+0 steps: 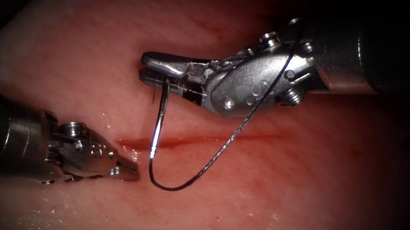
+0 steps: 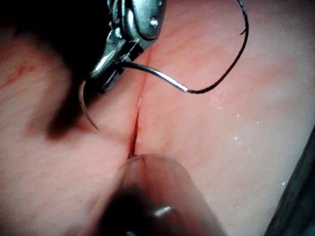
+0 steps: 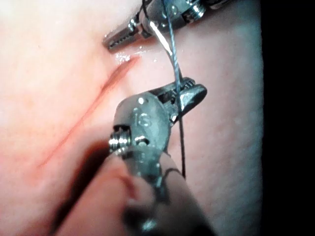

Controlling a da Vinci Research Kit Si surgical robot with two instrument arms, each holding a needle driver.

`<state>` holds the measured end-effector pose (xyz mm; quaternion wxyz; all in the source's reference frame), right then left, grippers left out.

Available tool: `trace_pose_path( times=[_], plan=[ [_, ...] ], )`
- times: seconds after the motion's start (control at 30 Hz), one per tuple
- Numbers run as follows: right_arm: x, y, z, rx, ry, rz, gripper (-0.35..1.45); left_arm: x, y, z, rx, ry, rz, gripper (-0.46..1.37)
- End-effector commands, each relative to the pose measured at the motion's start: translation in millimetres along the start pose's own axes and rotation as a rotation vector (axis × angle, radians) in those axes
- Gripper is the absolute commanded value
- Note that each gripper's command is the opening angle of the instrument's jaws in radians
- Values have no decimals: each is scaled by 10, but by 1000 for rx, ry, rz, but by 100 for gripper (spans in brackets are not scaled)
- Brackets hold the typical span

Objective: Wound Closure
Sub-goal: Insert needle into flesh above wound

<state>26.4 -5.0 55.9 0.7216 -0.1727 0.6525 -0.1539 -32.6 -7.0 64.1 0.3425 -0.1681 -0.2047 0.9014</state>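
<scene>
Low in the endoscope view sits the left tool (image 1: 123, 170). Its 2 jaws look pressed together and hold nothing. It rests just beside the left end of the cut (image 1: 201, 139) in the tissue (image 1: 310, 212). The right tool (image 1: 160, 70) is higher up, and its jaws are clamped on the needle (image 1: 160, 119) partway along its curve. The needle hangs down across the cut, free in the air and not in the tissue. The thread (image 1: 221, 150) runs from the needle's low end, loops down, then climbs over the right tool.

From the left wrist view, the right tool (image 2: 106, 73) grips the needle (image 2: 152, 73). The sharp tip sits near the tissue (image 2: 236, 162) but I cannot tell if it touches.

From the right wrist view, the right tool (image 3: 189, 93) pinches the needle (image 3: 173, 54), and the left tool (image 3: 120, 39) lies by the cut (image 3: 88, 118).

I think the needle is stiff, thin, light and slippery, so hold it on the curve, away from the tip. The thread is soft and floppy.
</scene>
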Motion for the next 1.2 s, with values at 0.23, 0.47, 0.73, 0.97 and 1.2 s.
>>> trace_pose_path(
  times=[0.23, 0.47, 0.73, 0.97, 1.2],
  plan=[
    [-4, -20, -1, 4, -8, 8, -35, 0, 0, -1, -2, -2, 0, -10],
    [-3, -27, 2, 9, -8, 10, -35, 1, 0, -2, -4, -2, 0, -11],
    [-7, -32, 2, 11, -9, 16, -35, 2, 1, -2, -4, -2, -1, -12],
    [-7, -32, 2, 9, -12, 22, -35, 2, 2, -2, -6, 0, -1, -13],
    [-5, -29, 1, 6, -15, 31, -35, 3, 4, -1, -6, 0, -2, -15]
  ],
)
